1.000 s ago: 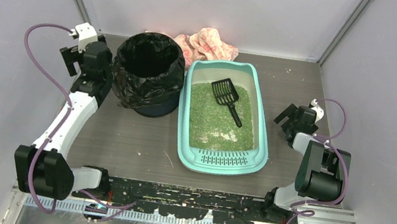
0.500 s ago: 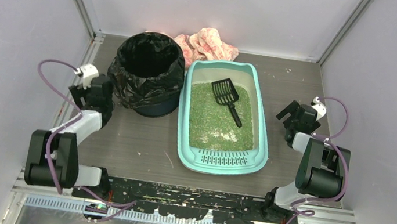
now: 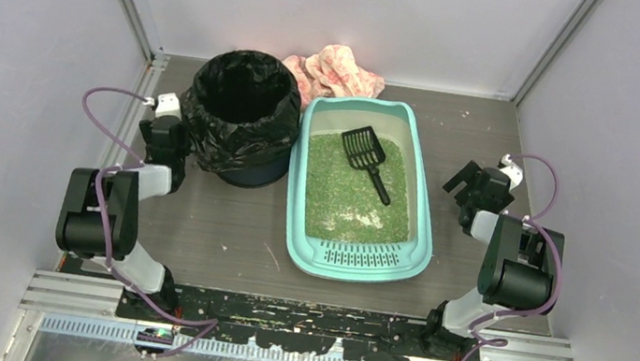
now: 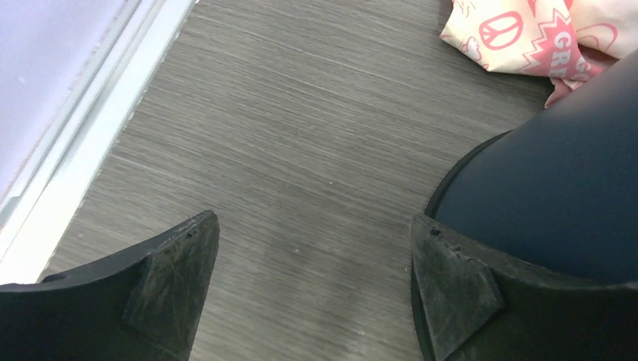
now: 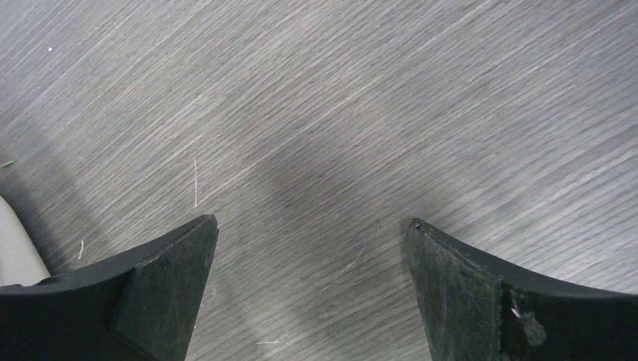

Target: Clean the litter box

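Note:
The litter box [image 3: 296, 198] is a mint-teal tray in the middle of the table, its slotted lip toward me and green granular litter [image 3: 341, 202] inside. A black slotted scoop [image 3: 365, 155] lies on the litter at the far end, held by nothing. My left gripper [image 3: 164, 132] hangs low beside the left of the bin, open [image 4: 312, 256], with only bare table between its fingers. My right gripper [image 3: 468, 186] sits right of the litter box, apart from it, and is also open [image 5: 312, 252] over bare table.
A round bin [image 3: 241, 113] lined with a black bag stands left of the litter box; its dark wall [image 4: 557, 195] is close to my left gripper's right finger. A pink-and-white cloth [image 3: 336, 70] [image 4: 527, 30] lies at the back. Walls enclose the table on three sides.
The left arm has folded back toward its base, bringing its gripper nearer and lower along the bin's left side. The right arm has barely moved. The scoop lies unmoved.

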You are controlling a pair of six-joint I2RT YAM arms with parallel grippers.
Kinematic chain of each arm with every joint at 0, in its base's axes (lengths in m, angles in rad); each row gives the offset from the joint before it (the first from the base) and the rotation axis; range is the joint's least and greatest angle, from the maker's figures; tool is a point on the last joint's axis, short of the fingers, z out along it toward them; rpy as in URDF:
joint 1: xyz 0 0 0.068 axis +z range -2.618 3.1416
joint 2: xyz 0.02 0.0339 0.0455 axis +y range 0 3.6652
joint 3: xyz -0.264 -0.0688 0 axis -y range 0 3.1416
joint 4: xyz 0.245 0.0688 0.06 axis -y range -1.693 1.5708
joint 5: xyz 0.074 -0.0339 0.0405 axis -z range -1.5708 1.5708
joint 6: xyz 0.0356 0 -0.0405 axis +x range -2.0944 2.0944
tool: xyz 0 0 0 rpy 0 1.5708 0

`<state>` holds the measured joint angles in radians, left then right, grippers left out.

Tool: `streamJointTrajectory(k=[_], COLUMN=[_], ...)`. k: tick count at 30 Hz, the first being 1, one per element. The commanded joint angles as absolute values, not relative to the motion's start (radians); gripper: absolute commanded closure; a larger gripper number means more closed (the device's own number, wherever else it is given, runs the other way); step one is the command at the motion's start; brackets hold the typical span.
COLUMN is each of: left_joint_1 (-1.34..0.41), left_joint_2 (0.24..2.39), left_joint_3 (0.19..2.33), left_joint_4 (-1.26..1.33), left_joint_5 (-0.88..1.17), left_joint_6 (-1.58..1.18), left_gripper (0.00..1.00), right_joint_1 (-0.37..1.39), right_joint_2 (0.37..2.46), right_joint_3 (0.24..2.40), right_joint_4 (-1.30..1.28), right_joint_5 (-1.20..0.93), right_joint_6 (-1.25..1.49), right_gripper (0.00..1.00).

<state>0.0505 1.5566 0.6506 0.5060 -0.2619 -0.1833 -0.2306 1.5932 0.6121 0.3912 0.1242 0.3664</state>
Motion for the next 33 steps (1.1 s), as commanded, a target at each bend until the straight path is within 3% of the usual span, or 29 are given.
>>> streamJointTrajectory(k=[1,9,14,25,27,33], left_joint_1=[0.033,0.011,-0.068,-0.067,-0.069,-0.065], left_joint_2=[1.592,1.545,1.423,1.327,1.339,1.454], left_joint_3=[0.617,0.639,0.648,0.477,0.408,0.461], left_joint_4=[0.676,0.638,0.469,0.524,0.611,0.671], left_joint_5=[-0.104,-0.005,-0.005,-0.062,-0.112,-0.090], left_joint_6=[-0.253,-0.158,0.068,0.013,-0.041,-0.007], left_gripper=[0.00,0.00,0.00,0.00,0.00,0.00], right_joint_1=[-0.232,-0.232,-0.231,-0.214,-0.215,-0.206], right_joint_2=[1.565,1.452,1.410,1.477,1.473,1.498], right_joint_3=[0.617,0.507,0.495,0.494,0.489,0.559], right_joint_4=[0.460,0.527,0.471,0.593,0.600,0.473], right_joint_5=[0.111,0.208,0.225,0.195,0.204,0.238], right_joint_6=[0.342,0.361,0.348,0.348,0.351,0.375], right_gripper=[0.00,0.00,0.00,0.00,0.00,0.00])
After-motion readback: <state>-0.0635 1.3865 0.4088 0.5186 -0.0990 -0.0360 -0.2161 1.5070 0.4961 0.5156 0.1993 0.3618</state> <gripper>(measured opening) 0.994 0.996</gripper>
